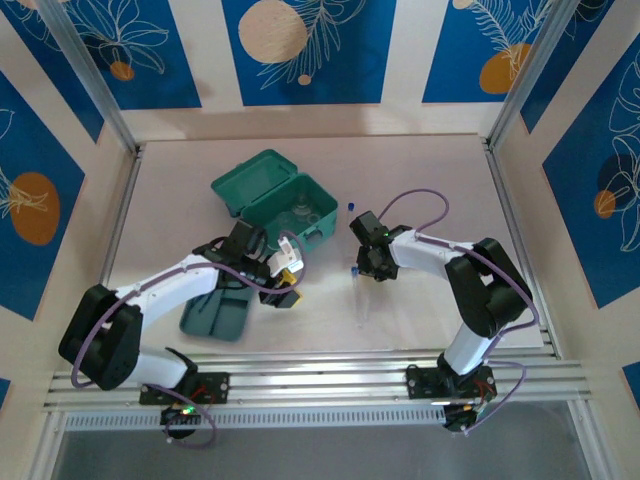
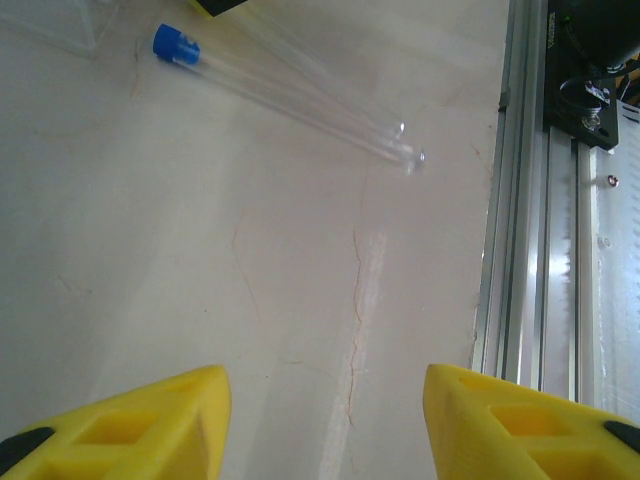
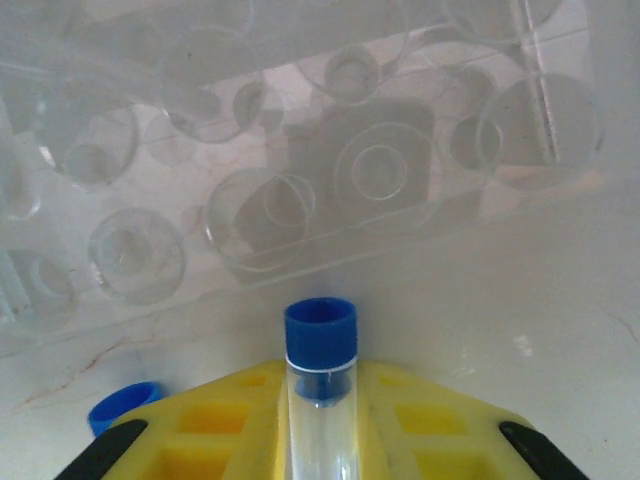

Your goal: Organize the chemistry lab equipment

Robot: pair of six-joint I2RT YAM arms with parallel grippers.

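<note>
Gripping a tube (image 3: 321, 335) cap-forward, my right gripper (image 3: 322, 400) faces the clear rack (image 3: 130, 250). My left gripper (image 2: 325, 420) hangs open over the tabletop (image 2: 200, 260), near a second tube (image 2: 290, 95). Next, I judge: align tube with a rack hole, then ease it in.

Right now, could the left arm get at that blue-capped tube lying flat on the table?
Probably yes. The tube lies on bare table ahead of the left gripper, whose jaws stand open and empty, with nothing between. The right gripper sits close to its cap, so that end could get crowded.
</note>
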